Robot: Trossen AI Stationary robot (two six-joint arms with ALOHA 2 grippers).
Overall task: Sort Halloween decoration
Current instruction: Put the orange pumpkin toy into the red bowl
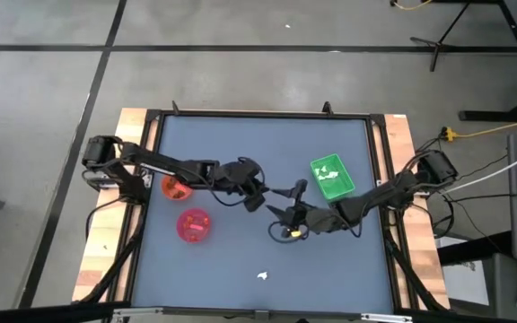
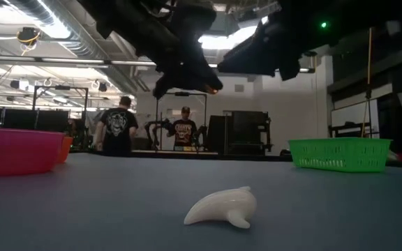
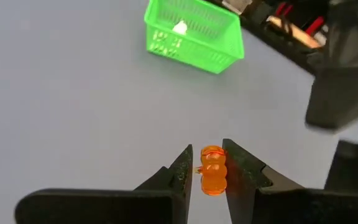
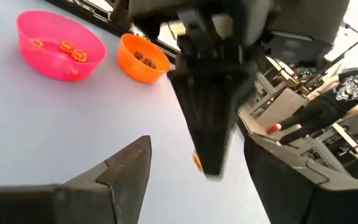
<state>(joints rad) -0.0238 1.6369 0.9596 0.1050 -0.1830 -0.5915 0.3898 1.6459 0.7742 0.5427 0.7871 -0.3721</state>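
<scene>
A: Arms, both sides?
B: Both arms dark, near black, slim jointed links. Black cables loop off each base by the bench edge.
A: Fingers?
B: Left gripper [image 3: 211, 174]: matte black fingers [image 3: 178, 171], wedge-shaped, tapering to pointed tips. Right gripper [image 1: 287, 220]: same dark finish, two broad angular fingers [image 4: 126, 168] showing, spread apart.

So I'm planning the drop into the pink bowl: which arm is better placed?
Left. Its fingers already pinch the orange piece, and the pink bowl lies on the left arm's side; the right gripper holds nothing visible.
</scene>
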